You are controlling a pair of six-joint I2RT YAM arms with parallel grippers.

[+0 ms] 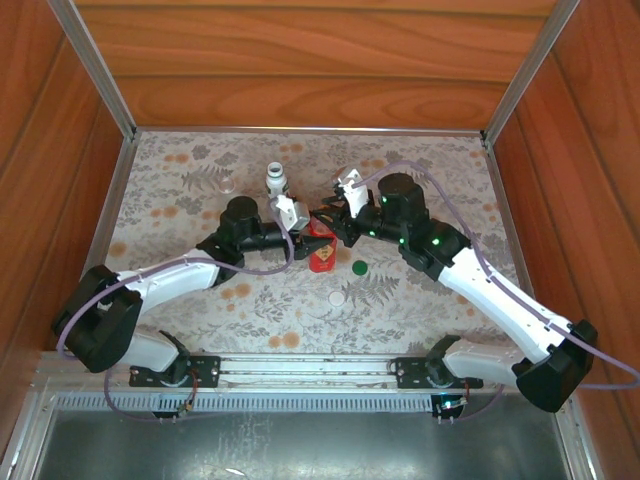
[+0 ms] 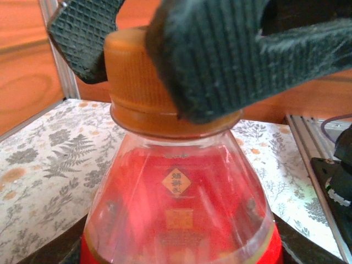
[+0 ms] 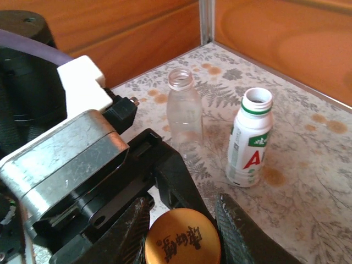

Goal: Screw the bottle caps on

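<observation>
At table (image 1: 200, 290) centre: L gripper (image 1: 312, 238) clamps red bottle (image 2: 181, 220), R gripper (image 3: 184, 231) pinches golden-brown cap (image 2: 137, 82) on it; green cap (image 1: 358, 267), white cap (image 1: 337, 298) loose.

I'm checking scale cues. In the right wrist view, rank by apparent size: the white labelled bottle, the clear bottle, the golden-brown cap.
1. white labelled bottle
2. clear bottle, slimmer and shorter
Unranked: golden-brown cap; it sits close to the lens, cut by the frame edge, so it looks oversized.
</observation>
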